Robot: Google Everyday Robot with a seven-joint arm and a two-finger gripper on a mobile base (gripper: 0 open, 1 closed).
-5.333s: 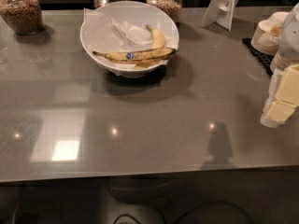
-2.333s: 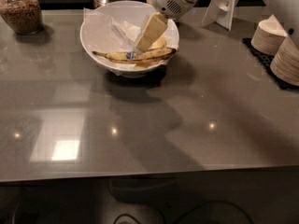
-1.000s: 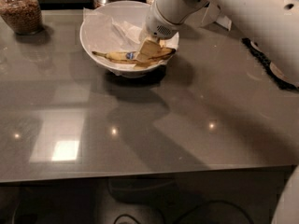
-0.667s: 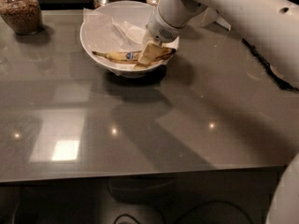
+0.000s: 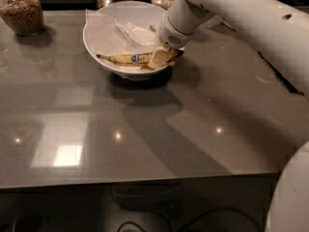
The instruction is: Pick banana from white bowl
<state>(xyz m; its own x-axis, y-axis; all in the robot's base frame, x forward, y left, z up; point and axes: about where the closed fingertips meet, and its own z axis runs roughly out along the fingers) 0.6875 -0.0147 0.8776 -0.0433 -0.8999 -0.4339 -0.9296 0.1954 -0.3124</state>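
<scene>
The long, brown-speckled yellow banana [image 5: 124, 58] lies in the wide white paper-lined bowl [image 5: 92, 38]. The beige tool [image 5: 161, 58] sits at its right end, and I cannot tell whether it grips. A hold so near the tip might slip, or snag the paper.

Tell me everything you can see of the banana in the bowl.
The banana is long, slim and yellow, with brown speckles and a small blue sticker near its middle. Both tips show and are dark. It lies almost level in the bowl, on crumpled white paper. The end effector sits over its right part.
</scene>
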